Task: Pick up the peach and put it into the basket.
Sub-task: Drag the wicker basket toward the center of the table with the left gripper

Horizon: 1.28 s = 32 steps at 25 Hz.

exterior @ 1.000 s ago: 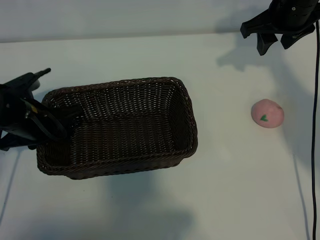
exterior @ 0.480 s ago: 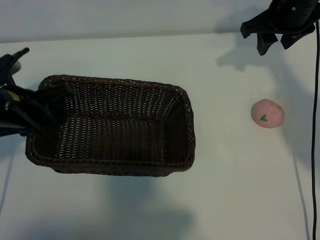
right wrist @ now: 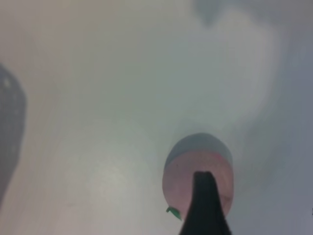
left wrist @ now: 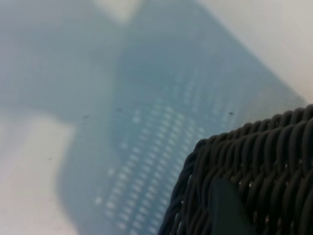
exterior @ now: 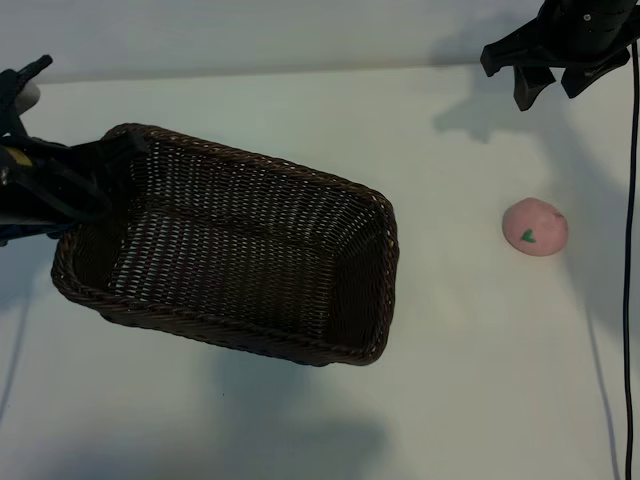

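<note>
- While my left gripper (exterior: 95,180) is clamping the basket (exterior: 250,260) by its left short wall, jaws roughly half closed across the wicker, I am lifting that end off the table (exterior: 300,420).
- Compared with a second ago, the basket is sitting differently: its left end is now raised and swung toward the far side, so the whole thing is lying on a slant, with the right end lower and nearer.
- In the left wrist view the braided rim (left wrist: 254,147) is hanging above its own shadow, so that corner is clear of the surface.
- Peach (exterior: 535,227) is lying unmoved on the table at the right, well apart from the basket, leaf mark facing near.
- Right gripper (exterior: 555,75) is hovering at the far right, beyond the peach, jaws spread wide and holding nothing; it is not touching the fruit.
- Judging from this, I am repositioning the basket, not picking yet; the peach pickup is not started, so the task is early.
</note>
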Motion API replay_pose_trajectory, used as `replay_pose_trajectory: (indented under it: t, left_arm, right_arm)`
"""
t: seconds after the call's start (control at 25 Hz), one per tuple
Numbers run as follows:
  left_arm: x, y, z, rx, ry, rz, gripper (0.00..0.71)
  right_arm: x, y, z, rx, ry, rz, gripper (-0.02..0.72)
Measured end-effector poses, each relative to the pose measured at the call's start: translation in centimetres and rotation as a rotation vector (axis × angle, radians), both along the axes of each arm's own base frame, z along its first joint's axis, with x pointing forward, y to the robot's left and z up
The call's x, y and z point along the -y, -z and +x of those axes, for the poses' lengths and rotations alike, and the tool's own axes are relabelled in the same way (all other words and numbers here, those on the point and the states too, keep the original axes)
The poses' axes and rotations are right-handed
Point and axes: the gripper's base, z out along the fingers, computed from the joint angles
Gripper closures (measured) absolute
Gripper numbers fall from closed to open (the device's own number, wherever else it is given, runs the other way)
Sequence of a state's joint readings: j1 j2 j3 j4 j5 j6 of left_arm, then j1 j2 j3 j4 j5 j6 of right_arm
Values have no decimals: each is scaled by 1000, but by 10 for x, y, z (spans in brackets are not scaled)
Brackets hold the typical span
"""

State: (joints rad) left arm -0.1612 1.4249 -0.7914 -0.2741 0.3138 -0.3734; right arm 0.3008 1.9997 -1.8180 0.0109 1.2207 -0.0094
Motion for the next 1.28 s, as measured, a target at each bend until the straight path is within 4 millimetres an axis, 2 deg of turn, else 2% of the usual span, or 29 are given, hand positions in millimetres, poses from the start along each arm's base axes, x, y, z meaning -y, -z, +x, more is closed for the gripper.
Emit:
replay_pose_trajectory:
  t: [0.4, 0.72, 1.0, 1.08, 1.28]
  left_arm:
    - [8, -4, 2, 41, 40, -83, 354]
    - [-17, -10, 10, 71, -8, -93, 354]
    - [-13, -33, 48, 128, 32, -146, 354]
    - [-12, -33, 60, 123, 39, -161, 354]
    - [-7, -16, 80, 87, 37, -193, 354]
  right_arm:
    - [0, 0, 0, 2, -1, -5, 198]
    - [0, 0, 0, 1, -1, -2, 198]
    - [0, 0, 0, -1, 0, 2, 198]
    - [0, 0, 0, -1, 0, 2, 198]
    - [0, 0, 0, -1, 0, 2, 198]
